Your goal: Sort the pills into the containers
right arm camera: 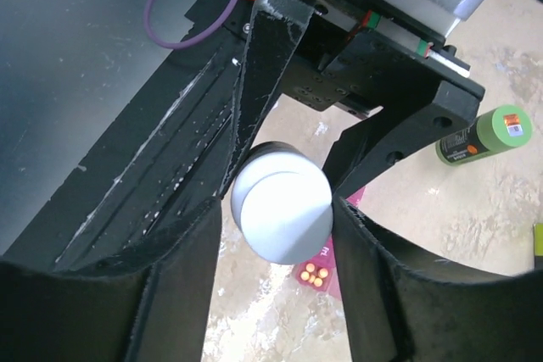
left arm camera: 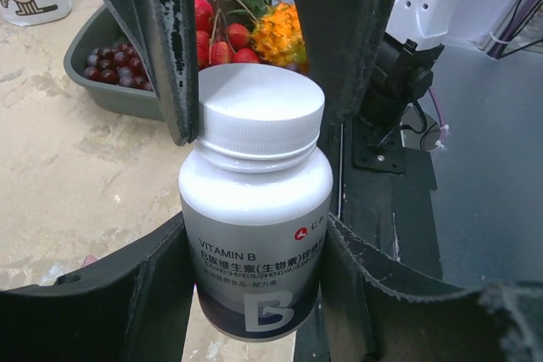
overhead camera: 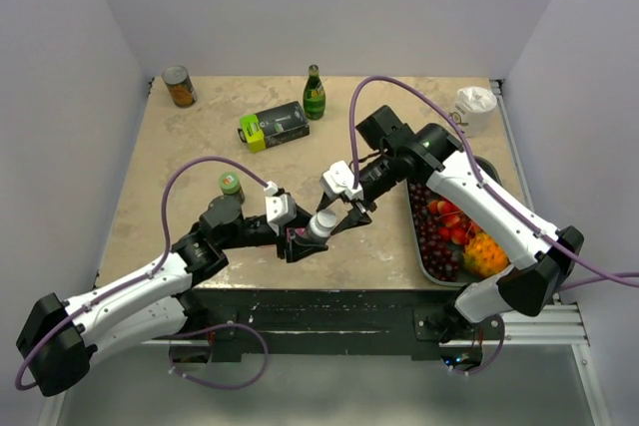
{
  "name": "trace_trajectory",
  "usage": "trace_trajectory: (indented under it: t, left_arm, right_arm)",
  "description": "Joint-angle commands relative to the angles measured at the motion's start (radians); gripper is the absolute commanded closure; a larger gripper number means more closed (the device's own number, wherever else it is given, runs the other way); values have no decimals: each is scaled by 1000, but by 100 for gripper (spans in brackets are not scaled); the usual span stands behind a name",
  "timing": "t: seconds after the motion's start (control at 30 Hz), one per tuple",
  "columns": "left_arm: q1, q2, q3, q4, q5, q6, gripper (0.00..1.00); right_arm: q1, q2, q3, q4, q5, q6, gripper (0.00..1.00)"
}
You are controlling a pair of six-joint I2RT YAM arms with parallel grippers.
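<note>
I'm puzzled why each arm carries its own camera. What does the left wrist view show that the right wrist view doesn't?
Only left wrist: the white plastic vitamin bottle side-on with its printed label, and the dark tray of fruit. Only right wrist: a small green plastic bottle, and round orange pills on a pink plastic piece. Both: the bottle's white screw cap.

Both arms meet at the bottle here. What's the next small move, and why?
Probably close the right hand firmly on the white cap. The left hand clamps the vitamin bottle by its body, and the right fingers flank the cap, though a firm grip is not certain. The cap is still on, so it needs gripping before unscrewing.
</note>
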Motion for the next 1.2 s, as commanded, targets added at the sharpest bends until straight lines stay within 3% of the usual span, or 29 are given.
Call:
trace_trajectory:
  t: [0.0,0.23,0.43,0.57,0.73,0.9,1.0,1.1,1.17]
  left_arm:
    - [10,2,55,38,7,-12,100]
    - [10,-66,26,105,-99,11,100]
    - [9,-122,-40,290,-260,41,100]
    - [9,-91,-45,367,-392,86,100]
    - [7,-13,-40,478,-585,115,100]
    - [6,83,-17,553,-712,106,100]
    - [6,130,-11,570,-728,92,100]
    - [6,138,-26,564,-690,87,100]
    - [10,124,-46,547,-661,92,100]
  right_arm:
    - [24,-13,-7,40,-1,75,51]
    - [32,-20,-49,173,36,270,63]
    - [27,-48,-145,435,85,666,70]
    - [21,-39,-179,542,202,932,80]
    - [21,-5,-187,623,432,1068,83]
    - [22,32,-218,683,522,1178,86]
    - [21,61,-198,694,483,1195,80]
    - [19,70,-150,669,432,1177,65]
    - [4,53,-112,651,392,1143,44]
